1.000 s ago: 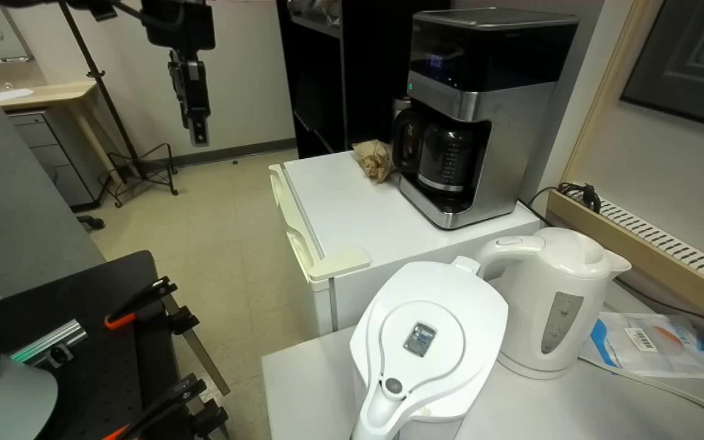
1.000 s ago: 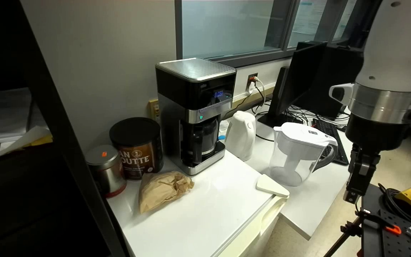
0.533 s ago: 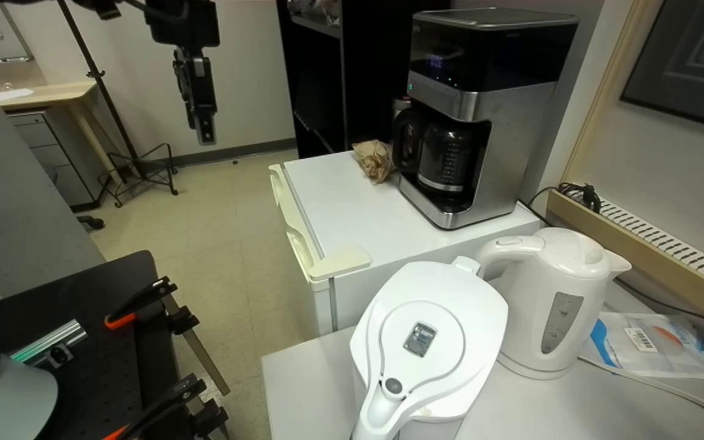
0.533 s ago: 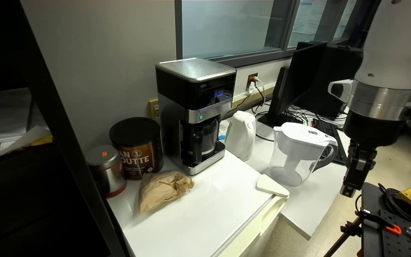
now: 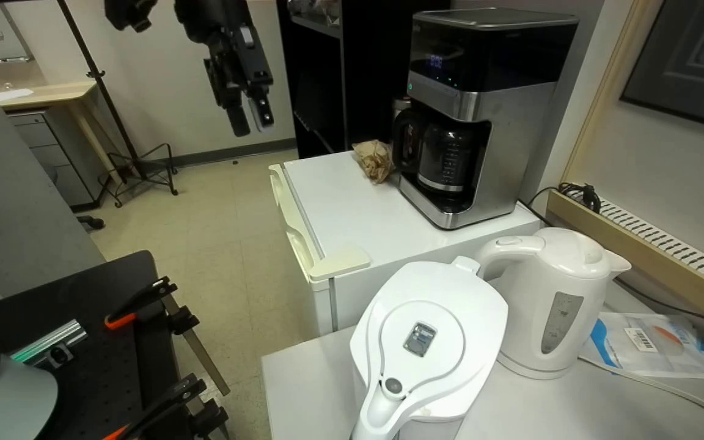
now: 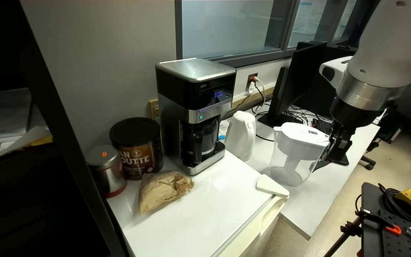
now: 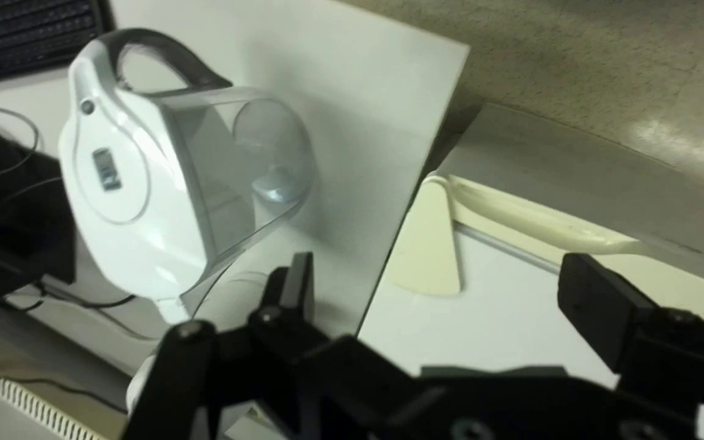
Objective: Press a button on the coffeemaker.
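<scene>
The coffeemaker [image 5: 514,131] is tall, boxy and black with a silver-grey front band and stands on the white fridge top. It shows in both exterior views [image 6: 177,91]. Its blue display [image 6: 218,94] is lit, and a small green light [image 6: 201,117] glows on the band. The dark glass carafe [image 5: 447,159] sits in its base. My gripper [image 5: 253,125] is in the air well apart from the machine; in an exterior view it overlaps the water-filter jug [image 6: 325,159]. In the wrist view the fingers [image 7: 437,267] are wide apart with nothing between them. The coffeemaker is out of the wrist view.
The white water-filter jug [image 6: 287,155] and white kettle [image 6: 239,137] stand on the desk beside the fridge [image 6: 223,192]. A paper bag [image 6: 166,191], a coffee can [image 6: 137,157] and a metal tin [image 6: 105,169] stand near the machine. A dark shelf [image 5: 315,79] rises behind.
My gripper has moved over towards the fridge side and turned and tilted, so both fingers now show apart in an exterior view. The coffeemaker, jug and kettle have not moved.
</scene>
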